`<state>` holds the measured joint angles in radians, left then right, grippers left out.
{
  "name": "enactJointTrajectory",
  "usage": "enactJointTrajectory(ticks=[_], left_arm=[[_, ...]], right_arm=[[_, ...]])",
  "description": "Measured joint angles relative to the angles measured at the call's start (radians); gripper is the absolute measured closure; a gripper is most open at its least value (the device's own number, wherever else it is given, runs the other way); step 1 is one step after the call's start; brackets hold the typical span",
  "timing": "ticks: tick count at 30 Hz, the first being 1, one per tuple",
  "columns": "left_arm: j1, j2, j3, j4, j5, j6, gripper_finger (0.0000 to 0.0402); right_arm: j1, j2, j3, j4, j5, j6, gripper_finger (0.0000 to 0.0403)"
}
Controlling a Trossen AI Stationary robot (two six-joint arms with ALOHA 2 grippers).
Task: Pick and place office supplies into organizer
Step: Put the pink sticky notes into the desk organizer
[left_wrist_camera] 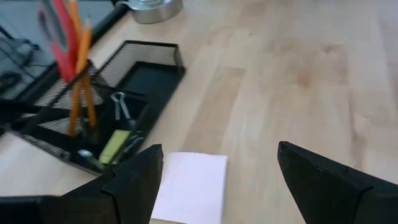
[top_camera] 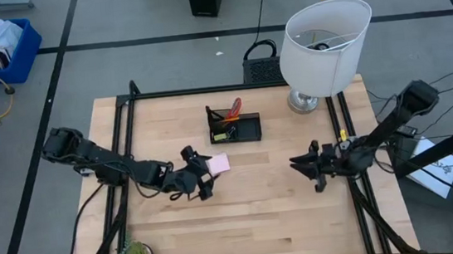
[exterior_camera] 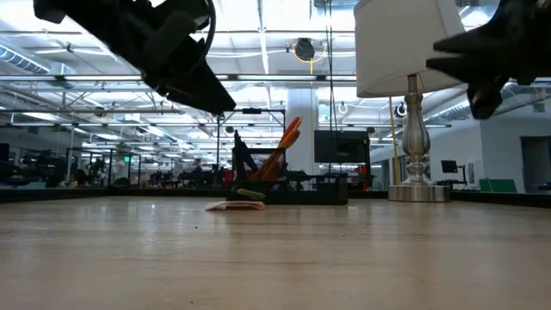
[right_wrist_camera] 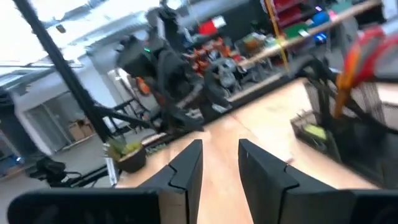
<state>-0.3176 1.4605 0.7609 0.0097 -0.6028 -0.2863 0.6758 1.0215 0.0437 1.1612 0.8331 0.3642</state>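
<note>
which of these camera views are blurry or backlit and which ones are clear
High view: evenly lit and sharp, pink sticky-note pad and organizer crisp. Low view: backlit by ceiling lights, so the left gripper and right gripper read as silhouettes; near table soft. Left wrist view: mostly clear, the scissors slightly smeared. Right wrist view: motion-blurred throughout.

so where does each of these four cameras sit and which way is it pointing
High: overhead, straight down on the table, both arms.
Low: table height, level toward the organizer; arms overhead.
Left wrist: past open left gripper at the sticky-note pad.
Right wrist: past right gripper across the table.
Shared: the organizer appears in all four.
</note>
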Motion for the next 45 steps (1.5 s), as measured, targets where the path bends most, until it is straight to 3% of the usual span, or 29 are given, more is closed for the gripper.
enactJointTrajectory(ticks=[4,6,9,13,19,25,31,34,40,45], left_arm=[[-0.007,-0.007,0.0,0.06,0.036,-0.031,0.008],[-0.028,-0.028,-0.003,0.118,0.001,-0.014,0.008],[-0.062,-0.078,-0.045,0.266,-0.022,0.049,0.008],[-0.066,-0.177,-0.209,0.526,0.208,0.194,0.008],[-0.017,-0.412,-0.48,0.622,0.338,0.172,0.008],[-0.007,-0.6,-0.673,0.941,0.586,0.186,0.008],[0.01,-0.717,-0.751,0.913,0.629,0.154,0.008],[0.01,-0.74,-0.751,0.936,0.684,0.175,0.008],[0.011,-0.765,-0.751,0.927,0.686,0.169,0.008],[0.011,-0.775,-0.751,0.929,0.69,0.174,0.008]], right_arm=[[-0.054,0.085,0.047,-0.075,-0.062,0.06,0.0307],[-0.079,0.146,0.122,-0.101,-0.142,0.024,0.0307],[-0.094,0.243,0.236,-0.166,-0.162,-0.072,0.0307],[-0.11,0.354,0.388,-0.352,-0.128,-0.152,0.0307],[-0.199,0.551,0.6,-0.571,-0.13,-0.285,0.0307],[-0.259,0.712,0.77,-0.658,-0.126,-0.49,0.0306],[-0.295,0.876,0.998,-0.796,-0.121,-0.677,0.028],[-0.315,0.947,1.131,-0.972,-0.12,-0.679,0.0259],[-0.369,1.022,1.301,-1.332,-0.13,-0.616,0.0231],[-0.42,1.023,1.309,-1.357,-0.285,-0.611,0.0228]])
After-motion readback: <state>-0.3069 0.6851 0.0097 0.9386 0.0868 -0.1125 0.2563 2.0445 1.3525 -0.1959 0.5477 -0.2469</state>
